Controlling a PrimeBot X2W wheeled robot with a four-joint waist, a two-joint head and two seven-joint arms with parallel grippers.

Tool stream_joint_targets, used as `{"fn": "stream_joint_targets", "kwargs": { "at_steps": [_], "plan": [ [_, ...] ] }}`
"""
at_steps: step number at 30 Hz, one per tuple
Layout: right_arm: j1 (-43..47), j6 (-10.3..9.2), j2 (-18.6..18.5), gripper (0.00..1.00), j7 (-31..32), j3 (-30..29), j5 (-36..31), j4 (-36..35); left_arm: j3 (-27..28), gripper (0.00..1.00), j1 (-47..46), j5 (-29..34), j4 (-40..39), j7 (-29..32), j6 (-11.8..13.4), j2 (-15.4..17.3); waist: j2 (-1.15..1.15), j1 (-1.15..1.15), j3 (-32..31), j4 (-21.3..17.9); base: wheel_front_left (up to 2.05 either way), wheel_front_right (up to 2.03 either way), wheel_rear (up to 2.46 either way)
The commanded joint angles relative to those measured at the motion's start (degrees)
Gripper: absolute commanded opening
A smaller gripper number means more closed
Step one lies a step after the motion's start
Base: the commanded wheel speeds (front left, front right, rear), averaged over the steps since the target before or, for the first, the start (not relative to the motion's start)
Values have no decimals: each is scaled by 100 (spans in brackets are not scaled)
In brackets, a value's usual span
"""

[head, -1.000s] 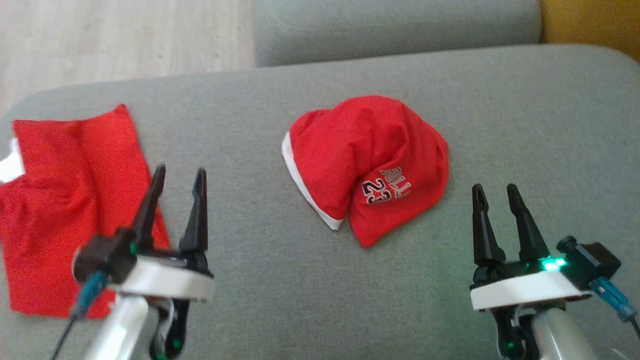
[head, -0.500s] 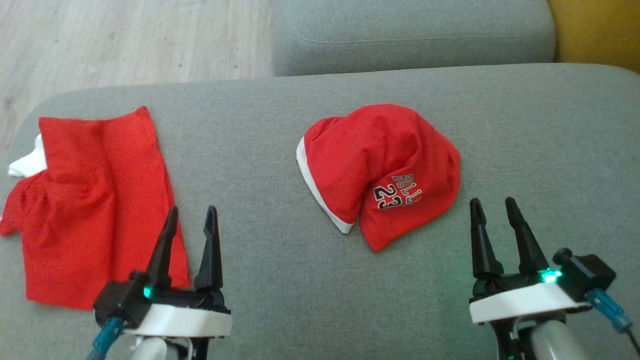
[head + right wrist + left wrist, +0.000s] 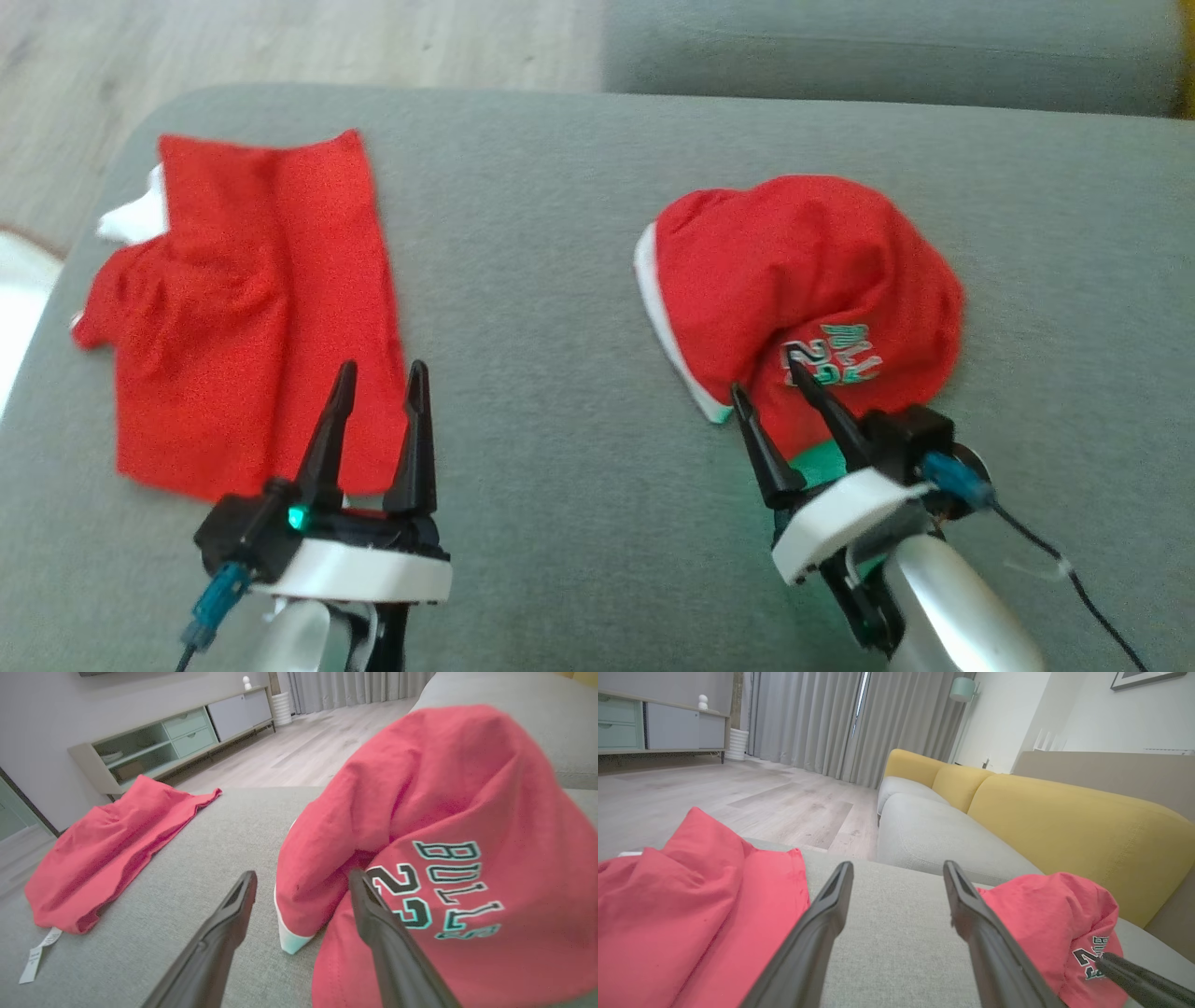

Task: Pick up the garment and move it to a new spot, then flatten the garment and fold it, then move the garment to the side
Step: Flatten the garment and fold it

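While both pairs of fingers stand spread wide and hold nothing, the right gripper (image 3: 766, 371) sits at the near edge of the crumpled red garment (image 3: 812, 271), whose bunched mound rises just ahead of its fingertips. One tip lies over the printed number (image 3: 831, 359) and the other beside the white hem (image 3: 670, 331), though whether either touches cloth cannot be told. The left gripper (image 3: 382, 366) hovers above the grey cushion (image 3: 541, 280), with a second, flattened red garment (image 3: 243, 308) ahead and to its left, well apart from the crumpled one off to its right.
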Motion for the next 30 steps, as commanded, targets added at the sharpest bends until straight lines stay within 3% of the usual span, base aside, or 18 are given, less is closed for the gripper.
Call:
{"fn": "stream_joint_targets", "kwargs": {
  "at_steps": [1, 10, 11, 12, 21, 26, 30],
  "plan": [
    [-303, -4, -11, 100, 57, 167, -32, 101, 148, 100, -292, 27, -144, -55, -27, -20, 0, -1, 137, 221, 0, 0, 0],
    [-1024, -4, -11, 100, 46, 201, -101, 1443, 77, 100, -425, -4, -39, -55, -75, -87, 0, -1, 317, 614, 0, 0, 0],
    [-1073, -4, -11, 45, 7, 204, -69, 1552, 78, 100, -424, -3, -32, -55, -77, -91, 0, -1, 318, 625, 0, 0, 0],
    [-1118, -4, -11, 0, -61, 204, -55, 1637, 79, 100, -421, 0, -29, -55, -79, -94, 0, -1, 318, 630, 0, 0, 0],
    [-1111, -4, -11, 0, -465, -118, 110, 1739, 154, 100, -311, 4, -7, -56, -87, -111, 0, -1, 114, 307, 0, 0, 0],
    [-877, -4, -20, 0, -513, -884, -500, 1354, 176, 100, -193, -17, -19, -56, -89, -117, 0, -1, -150, -69, 0, 0, 0],
    [-707, -4, -251, 0, -283, -1627, -1147, 823, 119, 100, -82, -33, -44, -56, -90, -121, 0, -1, -325, -313, 0, 0, 0]
  ]
}}
